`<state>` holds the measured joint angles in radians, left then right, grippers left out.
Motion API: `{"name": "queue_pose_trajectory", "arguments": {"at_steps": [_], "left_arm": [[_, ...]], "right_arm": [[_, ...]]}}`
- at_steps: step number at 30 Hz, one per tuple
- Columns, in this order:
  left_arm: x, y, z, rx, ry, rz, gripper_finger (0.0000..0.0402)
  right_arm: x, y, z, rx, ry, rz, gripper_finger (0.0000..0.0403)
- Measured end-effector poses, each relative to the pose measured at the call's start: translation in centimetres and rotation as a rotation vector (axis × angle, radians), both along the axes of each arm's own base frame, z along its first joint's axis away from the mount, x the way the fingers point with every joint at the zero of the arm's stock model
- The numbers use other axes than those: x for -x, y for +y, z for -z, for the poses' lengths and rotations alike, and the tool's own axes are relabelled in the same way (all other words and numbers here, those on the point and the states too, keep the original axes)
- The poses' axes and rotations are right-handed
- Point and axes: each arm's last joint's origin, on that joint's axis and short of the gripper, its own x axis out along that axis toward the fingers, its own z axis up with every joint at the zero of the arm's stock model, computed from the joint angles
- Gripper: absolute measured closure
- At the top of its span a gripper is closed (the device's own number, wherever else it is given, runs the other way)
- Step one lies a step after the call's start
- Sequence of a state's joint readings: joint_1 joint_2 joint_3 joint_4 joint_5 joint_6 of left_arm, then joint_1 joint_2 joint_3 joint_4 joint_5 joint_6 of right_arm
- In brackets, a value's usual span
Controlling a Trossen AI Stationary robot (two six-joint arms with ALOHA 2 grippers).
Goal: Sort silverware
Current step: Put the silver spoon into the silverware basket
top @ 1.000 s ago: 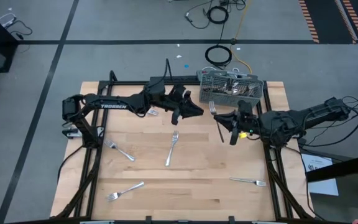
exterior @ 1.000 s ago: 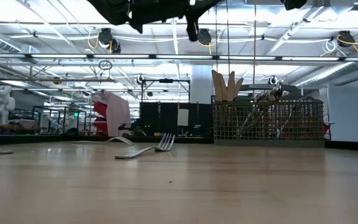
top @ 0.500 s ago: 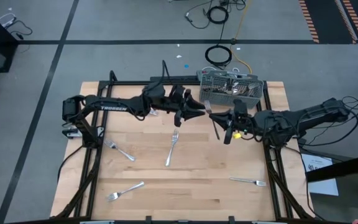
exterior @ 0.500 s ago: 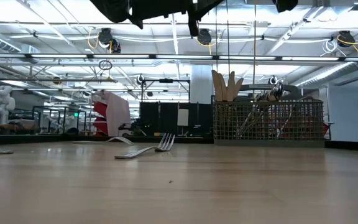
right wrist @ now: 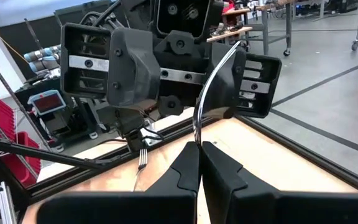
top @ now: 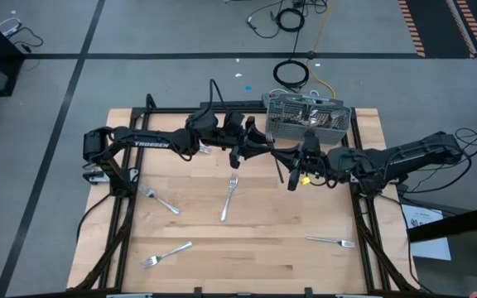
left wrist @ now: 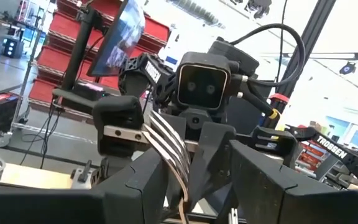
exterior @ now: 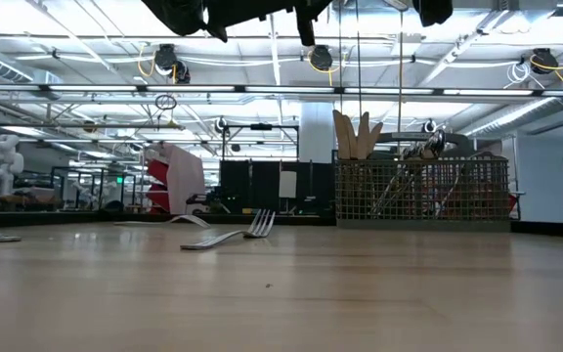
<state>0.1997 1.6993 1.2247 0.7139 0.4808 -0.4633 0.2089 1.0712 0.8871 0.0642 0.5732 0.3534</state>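
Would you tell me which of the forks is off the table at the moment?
The fork pinched in the right gripper, held up to the left gripper in mid-air near the caddy; every other fork lies flat on the wood.

This is a robotics lab inside a big industrial hall. In the low view, the background shows a high ceiling with long light strips and yellow cable reels. At the left edge stands a white humanoid robot, and left of centre a red shelf rack. In the high view, the grey concrete floor has black tape lines, and cables lie at the top centre.
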Motion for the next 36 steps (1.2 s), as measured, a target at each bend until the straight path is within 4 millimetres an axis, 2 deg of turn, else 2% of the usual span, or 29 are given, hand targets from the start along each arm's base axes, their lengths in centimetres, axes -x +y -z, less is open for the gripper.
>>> {"name": "queue_pose_trajectory", "arguments": {"at_steps": [4, 7, 10, 13, 15, 20, 27, 31, 36], "left_arm": [[0.0, -0.1, 0.0, -0.017, -0.008, -0.002, 0.0235], [-0.1, -0.5, -0.1, -0.058, -0.024, -0.015, 0.0257], [-0.2, -0.9, 0.0, -0.082, -0.031, -0.019, 0.0300], [-0.2, -1.2, 0.0, -0.117, -0.041, -0.020, 0.0367], [-0.2, -1.4, 0.0, -0.119, -0.042, -0.015, 0.0388], [-0.2, -1.3, -0.1, -0.120, -0.045, -0.014, 0.0394], [-0.4, -1.3, -1.2, -0.124, -0.063, -0.013, 0.0394], [-0.7, -1.3, -2.7, -0.165, -0.057, -0.020, 0.0394], [-1.2, -1.1, -4.3, -0.287, 0.024, -0.087, 0.0395]], "right_arm": [[-0.3, 0.1, 0.0, -0.003, -0.014, 0.000, 0.0403], [-0.4, 0.1, 0.0, -0.005, -0.022, -0.004, 0.0403], [-0.4, 0.1, 0.0, -0.005, -0.023, -0.010, 0.0403], [-0.4, 0.1, 0.0, -0.003, -0.020, -0.014, 0.0403], [-0.4, 0.1, 0.0, 0.002, -0.017, -0.014, 0.0401], [-0.4, 0.1, 0.0, -0.002, -0.022, 0.004, 0.0376], [-0.1, 0.0, -0.3, -0.002, -0.033, 0.014, 0.0304], [1.4, -0.2, -1.5, -0.010, -0.078, 0.004, 0.0261], [4.6, -0.5, -3.2, -0.073, -0.158, -0.017, 0.0232]]}}
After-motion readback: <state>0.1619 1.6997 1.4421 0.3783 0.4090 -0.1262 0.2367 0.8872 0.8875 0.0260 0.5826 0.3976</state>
